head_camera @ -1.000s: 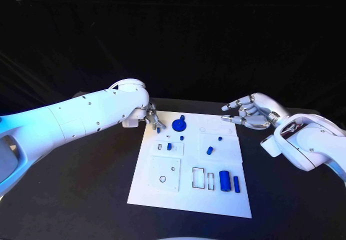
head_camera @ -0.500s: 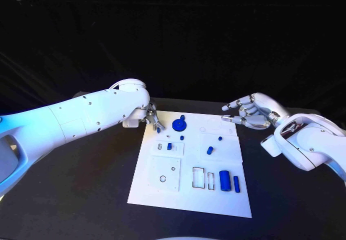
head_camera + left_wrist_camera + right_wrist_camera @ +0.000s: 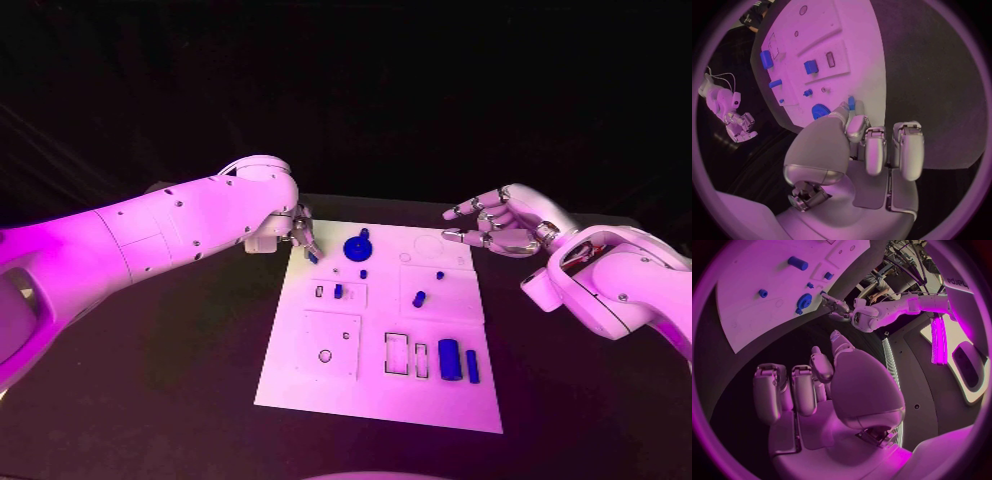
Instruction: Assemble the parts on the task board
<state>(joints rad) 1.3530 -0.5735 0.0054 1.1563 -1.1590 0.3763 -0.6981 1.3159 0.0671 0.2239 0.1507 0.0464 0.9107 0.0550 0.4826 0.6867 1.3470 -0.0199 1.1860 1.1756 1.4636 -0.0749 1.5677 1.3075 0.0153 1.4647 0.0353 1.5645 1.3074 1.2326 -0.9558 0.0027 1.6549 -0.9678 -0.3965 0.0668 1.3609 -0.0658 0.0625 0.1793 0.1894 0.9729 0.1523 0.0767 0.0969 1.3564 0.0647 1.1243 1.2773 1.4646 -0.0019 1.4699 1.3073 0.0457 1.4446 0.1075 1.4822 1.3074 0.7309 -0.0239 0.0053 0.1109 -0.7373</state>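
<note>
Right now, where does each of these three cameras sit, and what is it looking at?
Head view: on the robot's head, looking down at the white board; both arms show, left hand and right hand.
Left wrist view: behind the left hand, facing the board.
Right wrist view: behind the right hand, facing the board.
All three share the blue gear.

A black worktop (image 3: 173, 400) runs from 3 to 9 o'clock in the head view. Behind it, from 10 to 2 o'clock, hangs a dark backdrop (image 3: 433, 90). Coloured light falls over everything.
</note>
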